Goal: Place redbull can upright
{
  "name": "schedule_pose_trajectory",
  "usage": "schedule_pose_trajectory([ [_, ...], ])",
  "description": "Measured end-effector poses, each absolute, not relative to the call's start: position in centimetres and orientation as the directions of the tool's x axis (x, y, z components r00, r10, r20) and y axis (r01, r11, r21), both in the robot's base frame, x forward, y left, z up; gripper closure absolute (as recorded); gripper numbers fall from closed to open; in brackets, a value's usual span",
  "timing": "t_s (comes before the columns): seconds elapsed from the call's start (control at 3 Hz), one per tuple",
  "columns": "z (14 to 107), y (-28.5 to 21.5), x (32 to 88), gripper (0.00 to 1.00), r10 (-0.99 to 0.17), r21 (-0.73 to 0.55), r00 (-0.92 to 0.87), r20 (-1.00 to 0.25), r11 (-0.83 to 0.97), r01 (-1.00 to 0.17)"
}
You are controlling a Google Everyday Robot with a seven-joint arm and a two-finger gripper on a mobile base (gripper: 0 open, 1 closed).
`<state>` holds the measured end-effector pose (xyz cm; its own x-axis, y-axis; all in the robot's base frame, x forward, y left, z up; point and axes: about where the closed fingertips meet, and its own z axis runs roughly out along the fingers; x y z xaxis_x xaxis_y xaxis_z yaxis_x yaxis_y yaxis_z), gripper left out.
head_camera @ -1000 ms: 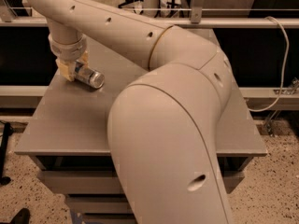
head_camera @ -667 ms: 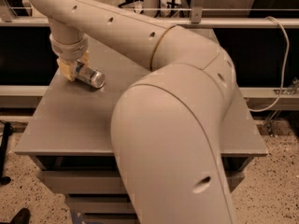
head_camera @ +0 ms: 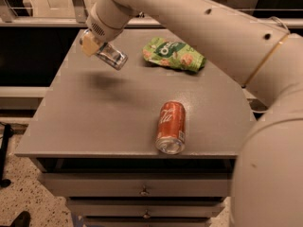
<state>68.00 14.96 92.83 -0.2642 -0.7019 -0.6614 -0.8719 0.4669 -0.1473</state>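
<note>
The tool [head_camera: 96, 48] hangs over the far left part of the tabletop [head_camera: 94, 122], clenched on the redbull can [head_camera: 112, 58]. The can juts out of the tool, slanting down and to the right, its free end lowest. It is clear of the surface, with a soft shadow on the tabletop just below the tool. The can looks silver here, and no brand mark or writing on it can be read.

To the right of the tool, at about the same depth, lies a crumpled green snack bag [head_camera: 174, 55] with white lettering and pinkish patches; the words cannot be made out. Nearer the front edge, and well apart from the tool to its lower right, an orange soda can [head_camera: 170, 126] lies on its side with its silver end facing the front. White script runs along it, but it is not legible.

A second ago the tool held the redbull can low at the far left of the tabletop, seemingly at the surface. The big arm then covered the middle of the tabletop, and the bag and soda can were hidden.
</note>
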Motion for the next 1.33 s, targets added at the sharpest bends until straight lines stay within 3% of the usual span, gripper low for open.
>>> schedule_pose_trajectory([
  [0.33,95.1,13.6,68.7,1.00,-0.554,-0.118,-0.173,-0.814,0.449,-0.886],
  [0.67,96.9,9.3,69.3,1.00,-0.329,-0.055,-0.102,-0.939,0.436,-0.898],
  [1.0,97.5,6.2,69.3,1.00,-0.252,-0.082,-0.026,-0.967,0.409,-0.909],
  [1.33,97.5,6.0,69.2,1.00,-0.255,-0.111,0.006,-0.967,0.398,-0.911],
])
